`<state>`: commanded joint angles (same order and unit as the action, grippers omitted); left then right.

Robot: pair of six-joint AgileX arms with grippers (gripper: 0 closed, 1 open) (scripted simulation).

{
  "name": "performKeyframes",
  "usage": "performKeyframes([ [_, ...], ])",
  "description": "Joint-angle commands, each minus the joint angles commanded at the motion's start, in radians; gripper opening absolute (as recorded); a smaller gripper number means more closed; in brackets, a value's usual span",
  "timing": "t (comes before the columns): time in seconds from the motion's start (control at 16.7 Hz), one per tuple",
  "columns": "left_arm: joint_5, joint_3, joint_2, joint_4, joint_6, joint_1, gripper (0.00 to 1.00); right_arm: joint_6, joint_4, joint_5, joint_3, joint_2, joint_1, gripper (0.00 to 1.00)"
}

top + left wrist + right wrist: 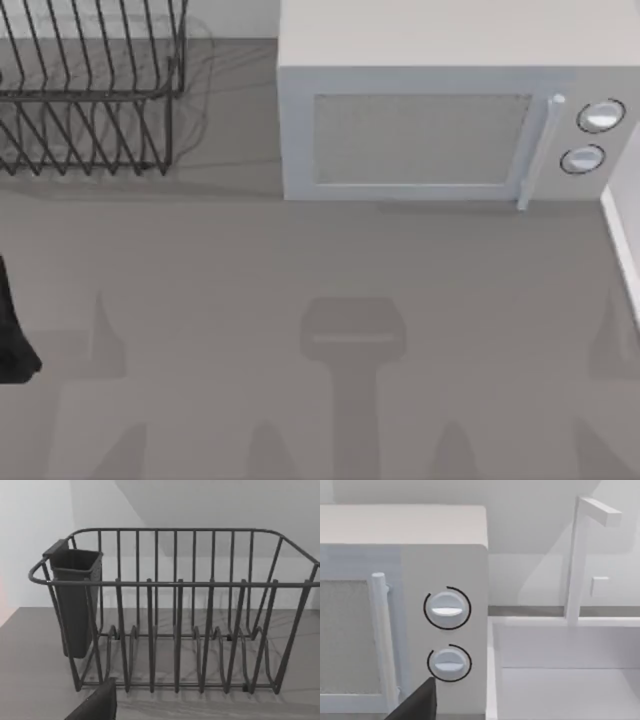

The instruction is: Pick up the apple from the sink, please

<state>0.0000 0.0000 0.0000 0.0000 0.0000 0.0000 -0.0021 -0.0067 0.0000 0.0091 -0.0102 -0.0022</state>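
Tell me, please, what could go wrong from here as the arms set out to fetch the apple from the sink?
1. The sink sits close beside the microwave, so the right arm could knock the microwave's side or knobs on its way in.
2. The faucet stands over the basin's far rim and could block a reach from above.
3. The left arm, at the table's left edge, faces the dish rack; swinging forward might catch its wires.

grey table (300, 270) | white microwave (430, 120) at back | wire dish rack (90, 90) back left | white wall (30, 540)
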Motion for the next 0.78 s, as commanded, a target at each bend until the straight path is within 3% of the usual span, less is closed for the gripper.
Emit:
performKeyframes([
  [0.36, 0.000, 0.000, 0.000, 0.000, 0.000, 0.000, 1.00, -0.051, -0.166, 0.000, 0.226, -0.284, -0.054, 1.00],
  [0.78, 0.000, 0.000, 0.000, 0.000, 0.000, 0.000, 1.00, -0.156, -0.504, 0.001, 0.686, -0.963, -0.164, 1.00],
])
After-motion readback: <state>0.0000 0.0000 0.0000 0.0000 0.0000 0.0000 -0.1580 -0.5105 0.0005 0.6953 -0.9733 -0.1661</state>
